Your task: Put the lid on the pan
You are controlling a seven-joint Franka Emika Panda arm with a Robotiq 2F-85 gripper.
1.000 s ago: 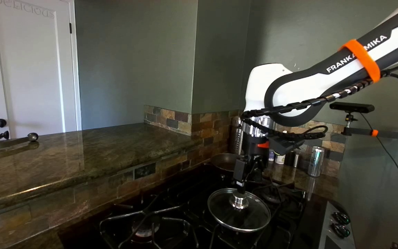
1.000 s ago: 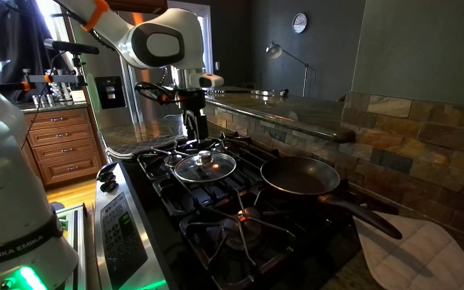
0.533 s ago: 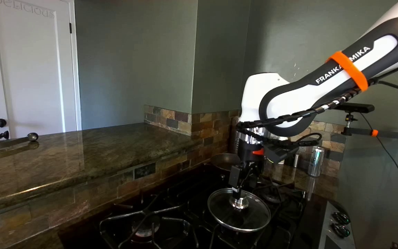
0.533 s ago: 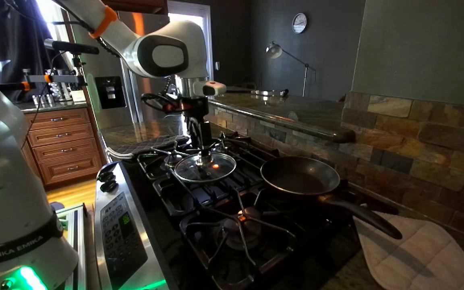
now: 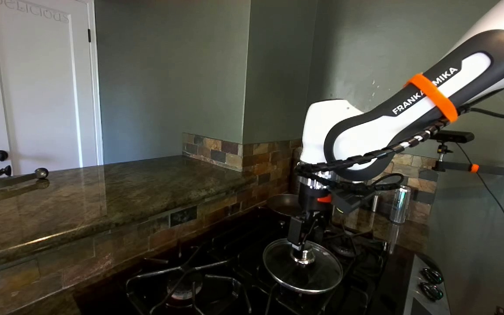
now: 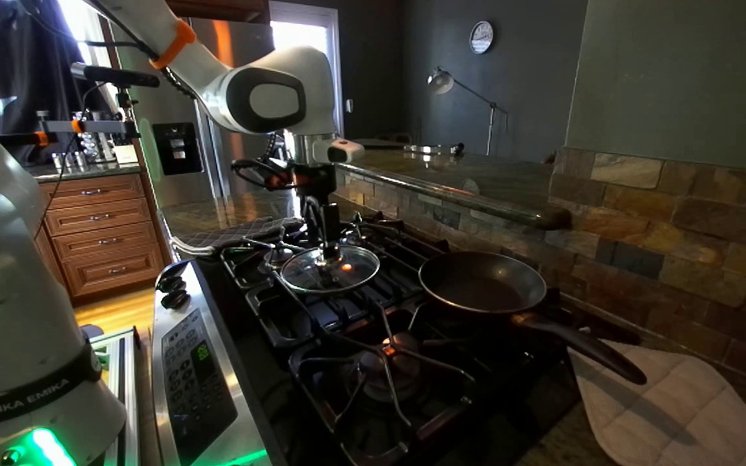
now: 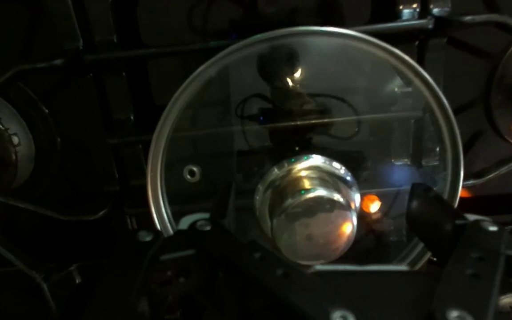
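Over the burner grates (image 7: 398,26), is pointing down with the hand (image 7: 320,198) spread, fingers (image 7: 431,218) to either side of the shiny knob (image 7: 314,231) of the glass lid (image 5: 304,275) lying flat on them. In the wrist view, is showing a gap on both sides of the knob. In an exterior view, is standing well apart from the pan (image 6: 483,285) by the tiled wall (image 6: 677,213).
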